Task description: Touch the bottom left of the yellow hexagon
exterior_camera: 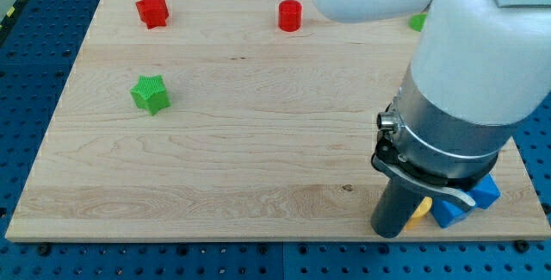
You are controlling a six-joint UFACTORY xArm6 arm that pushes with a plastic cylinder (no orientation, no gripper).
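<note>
My tip [389, 232] sits at the board's [258, 159] bottom right; it is a plain rod with no jaws and holds nothing. It is just left of the yellow block [419, 214], at its lower left; whether they touch I cannot tell. Only a sliver of that block shows, so its shape is unclear. Two blue blocks [449, 214], [486, 190] lie just to its right, part hidden by the arm. Farther off: a green star [151, 94] at left, a red star [152, 10] and a red cylinder [290, 15] at the top, and a green piece [417, 22] by the arm.
</note>
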